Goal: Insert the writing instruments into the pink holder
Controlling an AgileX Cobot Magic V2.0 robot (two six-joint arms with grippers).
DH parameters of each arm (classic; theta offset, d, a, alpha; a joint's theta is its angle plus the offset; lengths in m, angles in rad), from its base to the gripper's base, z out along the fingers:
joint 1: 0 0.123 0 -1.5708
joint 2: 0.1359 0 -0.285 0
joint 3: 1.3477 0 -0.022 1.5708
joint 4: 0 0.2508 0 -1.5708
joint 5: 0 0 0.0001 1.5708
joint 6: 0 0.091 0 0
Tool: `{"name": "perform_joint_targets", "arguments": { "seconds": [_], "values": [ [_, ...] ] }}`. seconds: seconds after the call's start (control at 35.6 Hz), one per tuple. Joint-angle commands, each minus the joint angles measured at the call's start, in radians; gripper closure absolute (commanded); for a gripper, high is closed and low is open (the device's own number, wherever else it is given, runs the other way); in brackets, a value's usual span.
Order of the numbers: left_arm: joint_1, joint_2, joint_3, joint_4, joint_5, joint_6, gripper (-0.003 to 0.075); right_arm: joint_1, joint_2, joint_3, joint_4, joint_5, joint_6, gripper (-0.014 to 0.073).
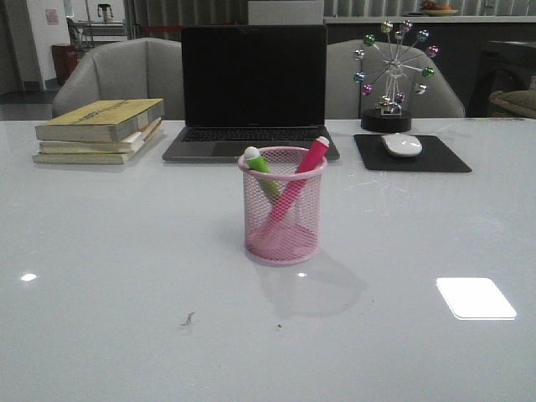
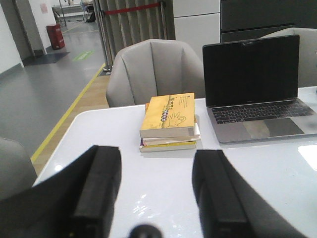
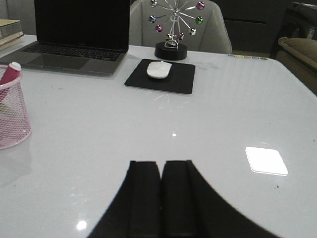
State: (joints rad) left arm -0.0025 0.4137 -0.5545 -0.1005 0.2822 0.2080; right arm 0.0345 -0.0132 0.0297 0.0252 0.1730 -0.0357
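Both highlighters, green [image 1: 260, 164] and pink [image 1: 295, 193], stand half-hidden inside the pink mesh cup [image 1: 282, 243]. Left gripper [image 2: 156, 191] fingers spread, empty; right gripper [image 3: 161, 193] fingers pressed together, both well apart from the cup.

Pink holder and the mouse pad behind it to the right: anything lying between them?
Nothing. In the front view, only bare white table separates the pink holder from the mouse pad.

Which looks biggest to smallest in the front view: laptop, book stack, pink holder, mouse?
1. Laptop
2. Book stack and pink holder: look alike in size, and the holder sits nearer the camera, so unranked
3. Mouse
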Motion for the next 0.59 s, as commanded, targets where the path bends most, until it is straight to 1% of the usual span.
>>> {"name": "perform_joint_targets", "arguments": {
  "seconds": [0.0, 0.37, 0.56],
  "values": [
    [0.0, -0.07, 0.003, 0.027, -0.102, -0.001, 0.0327, 0.0, -0.016, 0.002, -0.005, -0.08, 0.001, 0.0544],
    [0.0, -0.45, 0.15, 0.026, -0.114, -0.001, 0.0327, 0.0, -0.016, 0.002, -0.005, -0.08, 0.001, 0.0544],
    [0.0, -0.443, 0.209, 0.024, -0.123, -0.001, 0.0327, 0.0, -0.016, 0.002, -0.005, -0.08, 0.001, 0.0544]
  ]
}}
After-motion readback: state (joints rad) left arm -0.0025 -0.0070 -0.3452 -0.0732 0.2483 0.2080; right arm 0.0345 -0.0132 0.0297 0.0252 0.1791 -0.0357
